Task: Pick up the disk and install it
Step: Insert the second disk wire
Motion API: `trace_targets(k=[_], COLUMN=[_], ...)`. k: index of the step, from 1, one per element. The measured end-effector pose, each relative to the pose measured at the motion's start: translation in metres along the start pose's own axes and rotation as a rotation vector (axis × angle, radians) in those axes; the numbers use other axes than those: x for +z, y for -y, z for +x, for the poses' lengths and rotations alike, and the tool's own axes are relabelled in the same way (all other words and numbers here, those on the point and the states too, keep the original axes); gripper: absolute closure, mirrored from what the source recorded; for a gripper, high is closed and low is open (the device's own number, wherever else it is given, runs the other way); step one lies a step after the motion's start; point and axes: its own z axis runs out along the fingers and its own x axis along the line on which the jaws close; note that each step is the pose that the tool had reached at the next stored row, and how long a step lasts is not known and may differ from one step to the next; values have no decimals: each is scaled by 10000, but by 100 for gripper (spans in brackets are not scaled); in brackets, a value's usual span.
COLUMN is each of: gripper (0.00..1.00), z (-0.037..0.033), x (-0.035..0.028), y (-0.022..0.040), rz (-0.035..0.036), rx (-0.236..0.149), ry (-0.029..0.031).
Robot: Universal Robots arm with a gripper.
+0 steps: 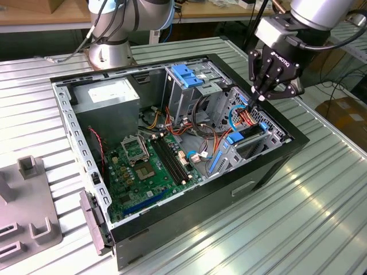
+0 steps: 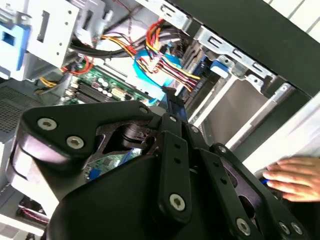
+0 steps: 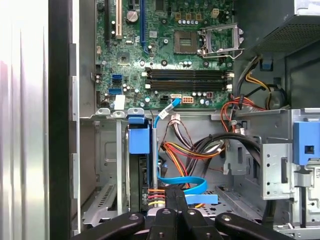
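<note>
**With the disk already sitting in its bay, the install step is being finished off, not started**

Since nothing is being carried by the end effector [image 1: 256,98], the pick-up part is being judged as done, and the seating of the disk [image 1: 251,140] is what's being worked on now. The fingers are being held pressed together into a single point, with nothing gripped between them as far as can be made out.

In the exterior view the end effector is being held inside the open computer case [image 1: 189,223], at the corner toward the exterior view's right. It's poised just above the bundle of cables [image 1: 243,117], and the disk is being kept just below and beside that tip.

In the first wrist view the disk [image 3: 143,175] is being seen edge-on, stood upright in its slot with a blue rail cap [image 3: 139,141] at its end. The closed fingertips are being held near it, right by the blue flat cable [image 3: 175,182]. Whether anything is actually being touched can't be told.

My read: what's left is calling for a straight, gentle push along the rails, with the loose wires being kept out from under the tip. Full seating isn't being shown clearly.

In the second wrist view a person's hand [image 2: 295,177] is being rested outside the case wall.
</note>
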Motion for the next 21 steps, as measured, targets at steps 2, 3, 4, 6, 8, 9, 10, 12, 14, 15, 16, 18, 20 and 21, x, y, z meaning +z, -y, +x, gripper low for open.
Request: trace_targets(k=[2,3,4,6,8,9,10,12,14,15,16,18,20,21], gripper=[89,89,83,76,70,70,70,70,70,70,70,70,70,70], z=[-53,-70,-88,-117,-162,-181,-204,-265,-320,-358,-376,-388,-396,-401], x=[3,2,3,6,16,23,28,46,61,75,84,106,133,142], y=[-1,-1,-2,-2,-3,-3,-3,-3,-4,-5,-4,-4,-4,-4], rz=[1,1,2,5,10,14,16,21,24,27,28,30,31,32], rx=[-3,-2,0,2,6,9,13,19,24,28,29,31,33,34], ry=[-48,-76,-131,-305,-643,-835,-991,-1270,-1502,-1649,-1719,-1818,-1915,-1942])
